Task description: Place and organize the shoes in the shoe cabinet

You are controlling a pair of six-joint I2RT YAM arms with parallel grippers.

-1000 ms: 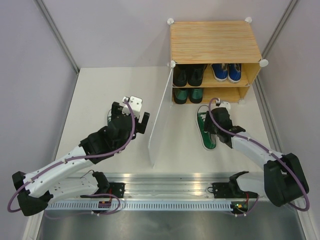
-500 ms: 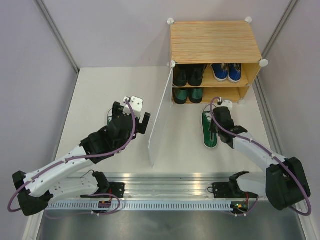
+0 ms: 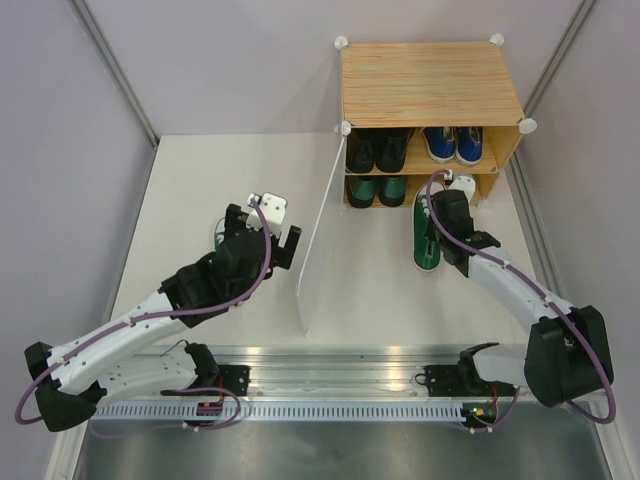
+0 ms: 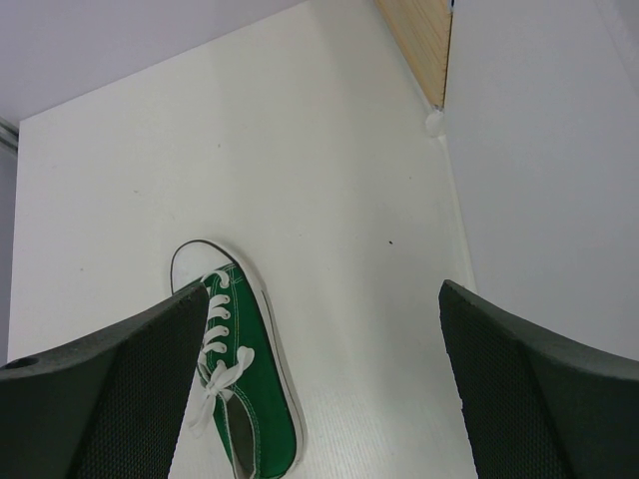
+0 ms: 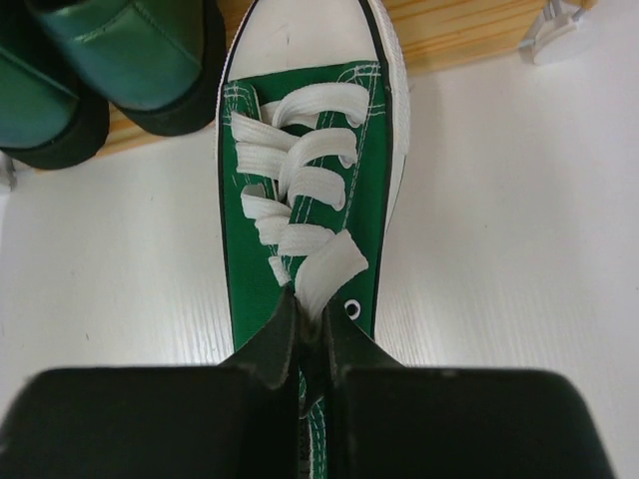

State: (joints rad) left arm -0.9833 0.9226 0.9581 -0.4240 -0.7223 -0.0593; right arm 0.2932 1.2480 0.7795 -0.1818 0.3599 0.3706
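Note:
The wood-grain shoe cabinet (image 3: pixel 430 85) stands at the back right. Its upper shelf holds black dress shoes (image 3: pixel 378 148) and blue sneakers (image 3: pixel 452 143); the lower shelf holds dark green leather shoes (image 3: pixel 378 190) on its left. My right gripper (image 3: pixel 440 215) is shut on the tongue and laces of a green white-toed sneaker (image 5: pixel 305 170), gripper (image 5: pixel 312 329). The sneaker's toe touches the lower shelf's front edge beside the dark green shoes (image 5: pixel 130 60). My left gripper (image 4: pixel 321 299) hangs open above the table. The other green sneaker (image 4: pixel 245 389) lies under its left finger.
The translucent white door panel (image 3: pixel 318 240) stands swung open between the two arms, just right of my left gripper. A white corner connector (image 5: pixel 554 25) sits at the cabinet's foot, right of the held sneaker. Purple walls enclose the table.
My right gripper has shut on the green sneaker and carried it forward to the cabinet's lower shelf. The left arm has not moved.

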